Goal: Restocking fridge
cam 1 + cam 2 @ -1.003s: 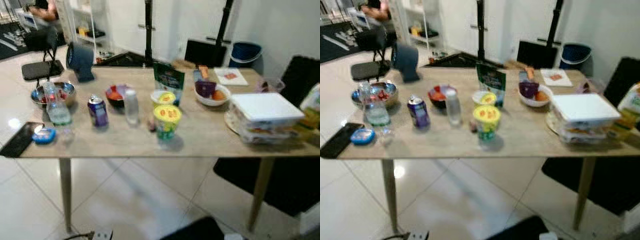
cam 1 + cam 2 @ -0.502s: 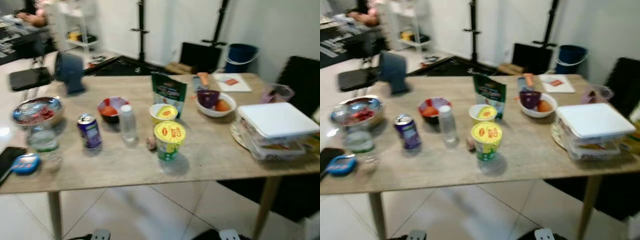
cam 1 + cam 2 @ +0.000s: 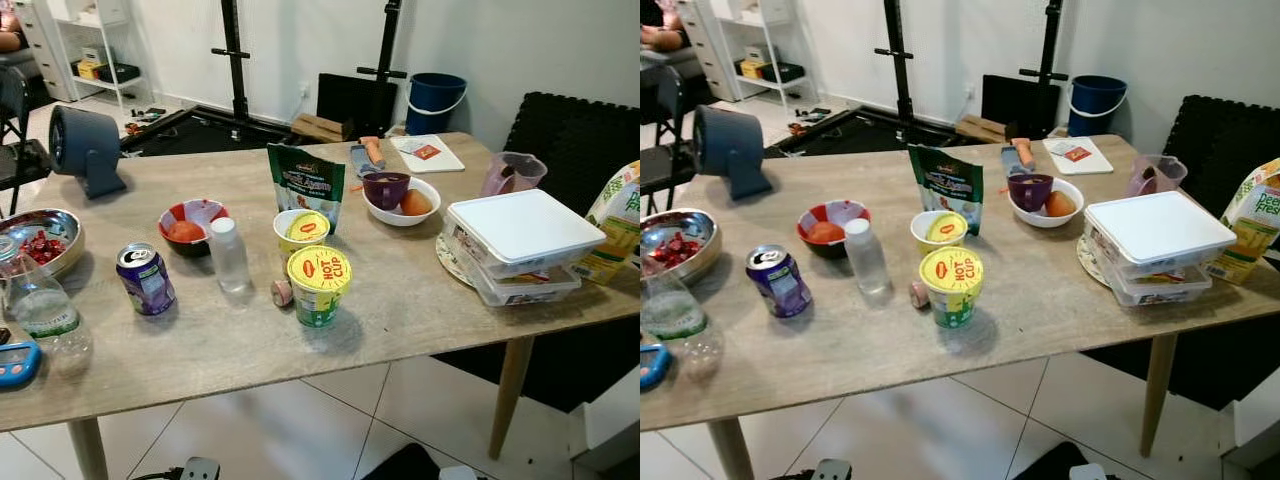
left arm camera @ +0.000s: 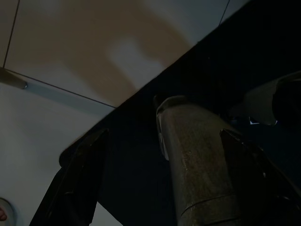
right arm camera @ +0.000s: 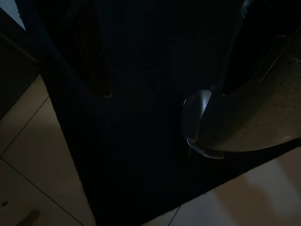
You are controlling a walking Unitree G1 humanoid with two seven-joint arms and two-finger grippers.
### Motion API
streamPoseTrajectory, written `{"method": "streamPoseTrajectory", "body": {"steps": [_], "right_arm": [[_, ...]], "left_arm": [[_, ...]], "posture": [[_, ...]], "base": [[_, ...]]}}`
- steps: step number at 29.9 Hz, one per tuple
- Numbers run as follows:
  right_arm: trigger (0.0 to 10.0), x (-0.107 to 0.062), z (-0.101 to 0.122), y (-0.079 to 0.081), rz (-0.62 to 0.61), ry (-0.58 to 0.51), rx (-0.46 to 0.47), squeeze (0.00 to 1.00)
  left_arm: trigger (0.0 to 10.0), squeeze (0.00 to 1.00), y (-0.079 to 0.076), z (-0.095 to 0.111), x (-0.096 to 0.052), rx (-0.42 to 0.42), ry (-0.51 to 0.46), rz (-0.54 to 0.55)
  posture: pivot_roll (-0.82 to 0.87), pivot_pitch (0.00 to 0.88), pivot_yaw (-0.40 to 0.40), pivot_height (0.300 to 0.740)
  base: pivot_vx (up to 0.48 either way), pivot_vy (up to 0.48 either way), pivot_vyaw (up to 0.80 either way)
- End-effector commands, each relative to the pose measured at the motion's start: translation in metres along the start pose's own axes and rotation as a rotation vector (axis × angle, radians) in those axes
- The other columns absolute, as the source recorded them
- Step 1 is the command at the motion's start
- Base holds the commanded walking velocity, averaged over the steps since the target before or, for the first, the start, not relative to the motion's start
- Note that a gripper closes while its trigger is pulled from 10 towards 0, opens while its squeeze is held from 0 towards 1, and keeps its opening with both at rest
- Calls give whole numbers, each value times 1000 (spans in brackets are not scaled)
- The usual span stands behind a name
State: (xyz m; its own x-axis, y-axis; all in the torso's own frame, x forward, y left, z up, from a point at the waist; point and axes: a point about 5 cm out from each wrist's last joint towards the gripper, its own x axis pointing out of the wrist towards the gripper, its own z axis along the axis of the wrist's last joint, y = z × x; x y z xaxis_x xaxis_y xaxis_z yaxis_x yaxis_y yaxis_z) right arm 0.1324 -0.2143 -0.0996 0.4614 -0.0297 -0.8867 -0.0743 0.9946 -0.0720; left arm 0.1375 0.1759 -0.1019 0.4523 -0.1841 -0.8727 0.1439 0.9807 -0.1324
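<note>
A wide wooden table (image 3: 420, 300) carries the groceries. At about 3 o'clock on it stands a stack of white lidded boxes (image 3: 518, 243), and beside it a juice carton (image 3: 617, 225). The green snack pouch (image 3: 305, 185) stands near the centre. The yellow-lidded cup (image 3: 319, 285) is at 6 o'clock of the pouch. The purple can (image 3: 146, 279) is at 9 o'clock of the cup. Both arms hang in shadow; the claws are spread.

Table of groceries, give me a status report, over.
Both claws hanging idle by the floor, nothing held. Groceries untouched on the table: hot cup, soda can, lidded container. Nothing blocking the near edge.
</note>
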Motion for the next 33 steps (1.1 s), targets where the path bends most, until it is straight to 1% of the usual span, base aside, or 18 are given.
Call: {"method": "streamPoseTrajectory", "body": {"steps": [1, 6, 20, 26, 33], "right_arm": [[10000, 0, -1, 4, 13, 0, -8, 0], [10000, 0, 0, 4, 14, -2, -10, 0], [10000, 1, 0, 5, 17, -1, -13, 0], [10000, 1, 0, 5, 16, -2, -14, 0], [10000, 0, 0, 5, 15, -3, -14, 0]], "left_arm": [[10000, 0, 1, -6, -1, 12, 29, 2], [10000, 0, 1, -6, -1, 11, 30, 3], [10000, 0, 0, -7, -1, 2, 33, 2], [10000, 0, 2, -8, -1, -4, 38, 30], [10000, 0, 1, -8, -1, -6, 38, 21]], "posture": [[-26, 41, 7, 740], [-26, 42, 6, 740], [-25, 43, 4, 740], [-27, 43, 5, 740], [-27, 43, 4, 740]], "base": [[0, -315, 0], [0, -341, 0], [245, -377, 0], [0, 0, 0], [0, 0, 0]]}}
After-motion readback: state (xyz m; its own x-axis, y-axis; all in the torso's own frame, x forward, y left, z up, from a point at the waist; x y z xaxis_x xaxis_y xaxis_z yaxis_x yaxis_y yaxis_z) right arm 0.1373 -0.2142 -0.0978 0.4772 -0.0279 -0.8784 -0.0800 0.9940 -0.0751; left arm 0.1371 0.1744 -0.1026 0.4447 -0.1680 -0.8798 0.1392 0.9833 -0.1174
